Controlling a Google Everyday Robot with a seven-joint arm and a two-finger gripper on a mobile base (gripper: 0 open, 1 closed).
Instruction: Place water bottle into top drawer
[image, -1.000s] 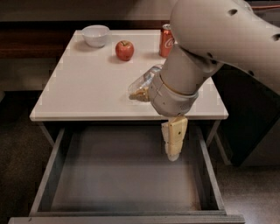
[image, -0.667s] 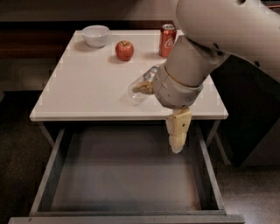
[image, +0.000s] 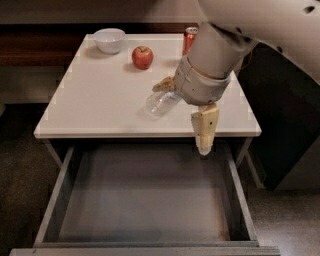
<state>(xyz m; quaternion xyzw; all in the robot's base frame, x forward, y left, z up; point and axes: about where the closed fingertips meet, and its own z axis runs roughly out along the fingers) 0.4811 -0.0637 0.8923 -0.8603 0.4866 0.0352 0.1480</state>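
Since a moment ago the arm has lifted and drawn back. Nearest lies the top drawer (image: 145, 200), pulled open, its grey inside bare. Above its back edge hangs the gripper (image: 182, 112), one pale finger pointing down, its fingers (image: 205, 130) open beside the bottle, which lies tilted on the desk's front. Farther back stand an apple (image: 142, 57), a bowl (image: 109, 40) and a red can (image: 190, 39).

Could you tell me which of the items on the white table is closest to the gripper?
The water bottle: it lies tilted right beside the gripper, partly hidden by the wrist. The apple, bowl and red can sit farther back.
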